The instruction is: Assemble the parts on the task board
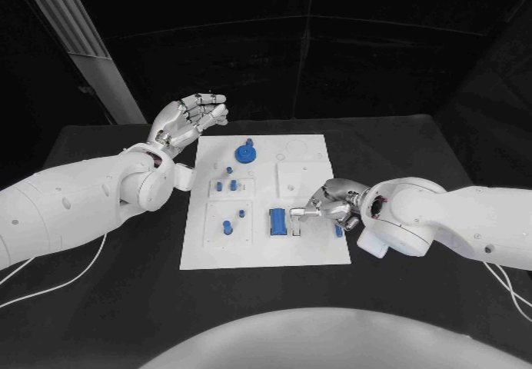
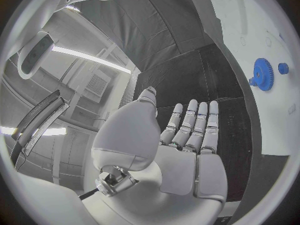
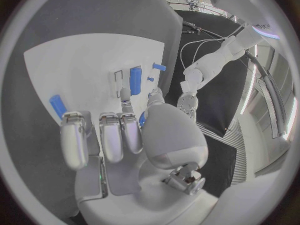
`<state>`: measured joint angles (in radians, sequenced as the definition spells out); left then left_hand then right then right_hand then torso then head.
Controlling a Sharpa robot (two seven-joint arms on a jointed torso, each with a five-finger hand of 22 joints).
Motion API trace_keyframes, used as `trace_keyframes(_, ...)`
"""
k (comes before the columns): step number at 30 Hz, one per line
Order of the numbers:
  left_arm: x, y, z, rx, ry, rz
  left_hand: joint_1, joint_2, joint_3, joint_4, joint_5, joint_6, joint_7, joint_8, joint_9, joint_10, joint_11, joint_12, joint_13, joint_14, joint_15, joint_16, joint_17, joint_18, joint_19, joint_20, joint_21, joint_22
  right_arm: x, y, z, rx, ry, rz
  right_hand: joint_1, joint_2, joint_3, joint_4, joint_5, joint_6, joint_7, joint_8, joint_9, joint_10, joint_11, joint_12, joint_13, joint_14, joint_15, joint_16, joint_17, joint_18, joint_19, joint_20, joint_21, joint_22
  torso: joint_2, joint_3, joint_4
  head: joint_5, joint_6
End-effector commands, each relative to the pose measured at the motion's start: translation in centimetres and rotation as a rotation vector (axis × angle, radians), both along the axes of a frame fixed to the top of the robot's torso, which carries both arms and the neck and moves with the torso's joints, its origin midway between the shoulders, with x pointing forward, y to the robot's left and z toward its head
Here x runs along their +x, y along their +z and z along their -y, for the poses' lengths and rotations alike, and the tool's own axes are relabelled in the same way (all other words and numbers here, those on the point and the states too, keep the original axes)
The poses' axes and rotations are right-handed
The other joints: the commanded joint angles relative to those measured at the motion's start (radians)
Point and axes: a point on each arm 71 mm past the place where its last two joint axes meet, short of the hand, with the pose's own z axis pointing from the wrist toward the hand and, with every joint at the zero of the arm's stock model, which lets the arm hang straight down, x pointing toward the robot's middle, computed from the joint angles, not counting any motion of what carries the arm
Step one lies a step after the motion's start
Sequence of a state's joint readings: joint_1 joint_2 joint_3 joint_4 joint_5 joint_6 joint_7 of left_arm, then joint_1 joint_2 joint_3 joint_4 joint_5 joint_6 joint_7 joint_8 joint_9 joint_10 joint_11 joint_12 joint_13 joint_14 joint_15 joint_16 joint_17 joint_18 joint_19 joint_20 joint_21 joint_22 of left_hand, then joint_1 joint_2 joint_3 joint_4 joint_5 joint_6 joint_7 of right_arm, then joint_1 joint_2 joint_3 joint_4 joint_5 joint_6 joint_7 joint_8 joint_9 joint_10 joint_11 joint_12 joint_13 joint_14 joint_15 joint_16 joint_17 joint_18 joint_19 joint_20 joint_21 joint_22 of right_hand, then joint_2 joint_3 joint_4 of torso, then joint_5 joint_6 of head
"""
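Flat white rectangular task board lying in the middle of the black worktop, between the two robot hands. Carries several small blue plastic parts: a round toothed blue gear with a small blue knob just beyond it, near the far end of the board and just beside the left robot hand; two short blue pegs standing side by side in a recessed white block further in; a single blue peg in another recessed block nearer the robot; a blue rectangular block directly beside the fingertips of the right robot hand. Same gear and knob seen from the left wrist, off to the side of the fingers. Left robot hand raised over the worktop just off the board's far corner, fingers held straight and close together, thumb apart, nothing in it. Right robot hand lowered onto the board, fingers curled down against the surface among the parts; a blue piece showing between thumb and fingers, but whether it is pinched cannot be told. Another blue bar lying just outside the fingers, a blue cylinder beyond them. Matte black worktop, dark backdrop behind, white cables trailing from both arms.
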<state>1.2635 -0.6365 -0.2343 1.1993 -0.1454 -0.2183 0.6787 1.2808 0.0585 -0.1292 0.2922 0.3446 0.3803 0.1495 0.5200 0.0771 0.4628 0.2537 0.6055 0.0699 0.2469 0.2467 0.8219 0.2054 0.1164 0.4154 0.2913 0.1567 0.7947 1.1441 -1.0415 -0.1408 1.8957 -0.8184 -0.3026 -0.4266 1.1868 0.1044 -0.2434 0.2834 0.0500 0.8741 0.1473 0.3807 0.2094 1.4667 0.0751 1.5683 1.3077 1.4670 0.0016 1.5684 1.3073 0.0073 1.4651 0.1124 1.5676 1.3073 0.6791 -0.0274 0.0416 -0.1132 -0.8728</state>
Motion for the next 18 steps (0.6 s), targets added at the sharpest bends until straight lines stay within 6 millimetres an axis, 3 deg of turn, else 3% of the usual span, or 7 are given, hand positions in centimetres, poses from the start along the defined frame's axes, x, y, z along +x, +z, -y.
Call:
trace_keyframes(1, -0.3, 0.8, 0.1, -0.058, -0.026, 0.102, 0.0, 0.013, -0.004, 0.0, 0.005, -0.005, 0.143, 0.003, -0.002, -0.006, 0.0, 0.003, -0.001, -0.004, -0.001, 0.007, -0.001, -0.018, 0.0, -0.001, -0.005, -0.001, 0.0, 1.1, 0.6, 0.037, -0.019, 0.097, 0.024, 0.001, -0.011, 0.003, -0.003, -0.039, 0.005, 0.027, 0.016, 0.104, 0.008, 0.003, 0.263, 0.104, 0.01, 0.002, 0.263, -0.007, 0.106, 0.006, 0.003, 0.263, 0.0, -0.0006, -0.0009, -0.008, 0.0)
trace_keyframes(5, -0.2, 0.8, 0.1, -0.058, -0.027, 0.1, 0.0, 0.014, -0.004, 0.0, 0.005, -0.005, 0.143, 0.004, -0.002, -0.006, 0.0, 0.004, -0.001, -0.004, -0.001, 0.007, -0.001, -0.018, 0.0, -0.001, -0.005, -0.001, -0.5, 1.5, 2.4, -0.001, -0.043, 0.105, 0.055, 0.008, -0.017, 0.002, 0.008, -0.093, 0.012, 0.083, 0.048, 0.104, 0.014, 0.003, 0.263, 0.104, 0.023, 0.002, 0.263, -0.007, 0.106, 0.017, 0.003, 0.263, 0.001, -0.0006, 0.0004, -0.032, 0.0)
trace_keyframes(6, -0.2, 0.8, 0.1, -0.058, -0.027, 0.1, 0.0, 0.014, -0.004, 0.0, 0.005, -0.005, 0.143, 0.004, -0.002, -0.006, 0.0, 0.004, -0.001, -0.004, -0.001, 0.008, -0.001, -0.018, 0.0, -0.001, -0.005, -0.001, -0.6, 1.5, 2.8, -0.014, -0.047, 0.103, 0.069, 0.01, -0.023, 0.011, 0.012, -0.125, 0.016, 0.135, 0.075, 0.104, 0.013, 0.003, 0.263, 0.104, 0.023, 0.002, 0.263, -0.007, 0.106, 0.024, 0.003, 0.263, 0.001, -0.0007, 0.0001, -0.037, 0.0)
trace_keyframes(8, -0.2, 0.8, 0.1, -0.058, -0.028, 0.099, 0.0, 0.014, -0.004, 0.0, 0.005, -0.005, 0.143, 0.004, -0.002, -0.006, 0.0, 0.004, -0.001, -0.004, -0.001, 0.008, -0.001, -0.018, 0.0, -0.002, -0.005, -0.001, -0.8, 1.6, 3.6, -0.044, -0.055, 0.097, 0.075, 0.014, -0.026, 0.006, 0.029, -0.137, 0.011, 0.182, 0.098, 0.104, 0.014, 0.003, 0.263, 0.104, 0.024, 0.002, 0.263, -0.007, 0.106, 0.024, 0.003, 0.263, 0.002, -0.0002, 0.0004, -0.046, 0.0)
trace_keyframes(14, -0.2, 0.7, 0.2, -0.057, -0.028, 0.098, 0.0, 0.014, -0.004, 0.0, 0.005, -0.005, 0.143, 0.004, -0.002, -0.006, 0.0, 0.004, -0.001, -0.004, -0.001, 0.008, -0.001, -0.018, 0.0, -0.002, -0.005, -0.001, -1.1, 1.3, 5.7, -0.149, -0.079, 0.064, 0.073, 0.028, -0.044, 0.006, 0.063, -0.161, -0.006, 0.319, 0.168, 0.104, 0.0, 0.003, 0.263, 0.104, 0.011, 0.002, 0.263, -0.007, 0.106, 0.011, 0.003, 0.263, 0.001, 0.0, -0.0007, -0.048, 0.0)
trace_keyframes(18, -0.2, 0.7, 0.2, -0.057, -0.028, 0.098, 0.0, 0.014, -0.004, 0.0, 0.005, -0.005, 0.143, 0.004, -0.002, -0.006, 0.0, 0.004, -0.001, -0.004, -0.001, 0.008, -0.001, -0.018, 0.0, -0.002, -0.005, -0.001, -1.2, 1.1, 6.5, -0.208, -0.081, 0.04, 0.064, 0.031, -0.054, 0.006, 0.072, -0.165, -0.012, 0.374, 0.197, 0.104, -0.006, 0.003, 0.263, 0.104, -0.003, 0.002, 0.263, -0.007, 0.106, -0.001, 0.003, 0.263, 0.001, 0.0007, 0.0011, -0.052, 0.0)
